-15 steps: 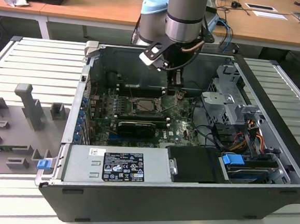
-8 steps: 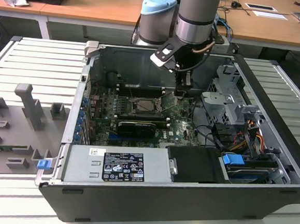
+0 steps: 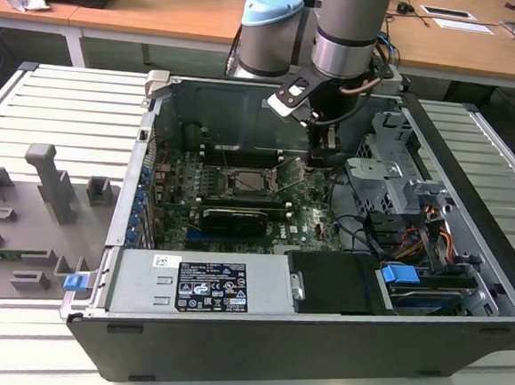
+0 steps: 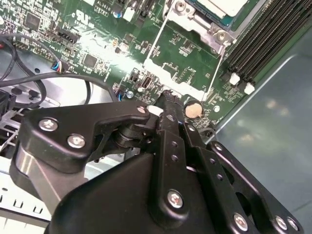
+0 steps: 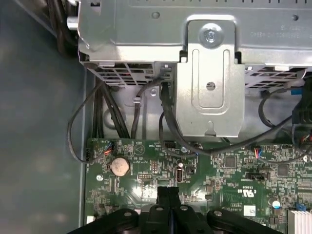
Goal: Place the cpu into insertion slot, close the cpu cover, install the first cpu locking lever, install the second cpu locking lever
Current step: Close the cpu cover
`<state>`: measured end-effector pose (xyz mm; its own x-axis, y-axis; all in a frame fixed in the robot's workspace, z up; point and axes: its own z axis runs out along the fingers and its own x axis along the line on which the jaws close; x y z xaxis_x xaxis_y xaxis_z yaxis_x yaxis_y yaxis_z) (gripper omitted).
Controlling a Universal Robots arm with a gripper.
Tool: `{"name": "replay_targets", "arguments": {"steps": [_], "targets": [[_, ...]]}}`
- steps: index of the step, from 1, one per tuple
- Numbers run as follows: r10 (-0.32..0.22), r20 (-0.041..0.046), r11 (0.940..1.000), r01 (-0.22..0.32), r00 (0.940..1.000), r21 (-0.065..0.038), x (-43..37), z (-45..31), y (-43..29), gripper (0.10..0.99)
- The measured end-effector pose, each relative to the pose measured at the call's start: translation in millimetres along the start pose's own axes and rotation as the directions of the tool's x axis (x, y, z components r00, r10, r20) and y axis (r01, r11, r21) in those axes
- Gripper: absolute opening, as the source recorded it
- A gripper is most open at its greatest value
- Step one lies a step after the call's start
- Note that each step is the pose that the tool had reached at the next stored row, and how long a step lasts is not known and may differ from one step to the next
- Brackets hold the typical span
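In the exterior view the arm (image 3: 346,30) is reaching straight down into the case (image 3: 226,359). Its gripper (image 3: 325,153) is hanging just beside the slot (image 3: 245,181), on the exterior view's right.

In the second wrist view the cpu (image 4: 220,6) is lying in the slot. The two thin sides of the open cpu cover are running from the slot toward the gripper.

In the first wrist view the fingers (image 5: 162,197) are pressing together. Open board (image 5: 219,170) is lying ahead of them, and a metal box (image 5: 209,73) is sitting farther from the slot.

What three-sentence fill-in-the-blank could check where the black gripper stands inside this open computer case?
1. The black gripper has its two fingers ___, not open.
2. Its tips point at the ___ circuit board, near the round silvery coin cell.
3. In the exterior view it stands on that view's ___ of the square silver-rimmed insertion slot.
Missing words: shut; green; right.
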<state>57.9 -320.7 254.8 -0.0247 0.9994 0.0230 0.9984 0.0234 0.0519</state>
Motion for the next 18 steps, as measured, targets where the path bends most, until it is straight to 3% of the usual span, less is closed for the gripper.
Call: {"name": "replay_targets", "arguments": {"steps": [5,10,15,17,18], "targets": [[0.0,0.0008,1.0,0.0,1.0,0.005,0.1,2.1,4.9,0.106],[0.0,0.0012,1.0,0.0,1.0,0.008,0.2,8.8,4.3,0.106],[0.0,0.0009,1.0,0.0,1.0,0.008,0.6,8.1,-12.3,0.106],[0.0,0.001,1.0,0.0,1.0,0.008,0.8,7.6,-20.8,0.106],[0.0,0.0009,1.0,0.0,1.0,0.008,1.0,7.2,-28.7,0.106]]}}
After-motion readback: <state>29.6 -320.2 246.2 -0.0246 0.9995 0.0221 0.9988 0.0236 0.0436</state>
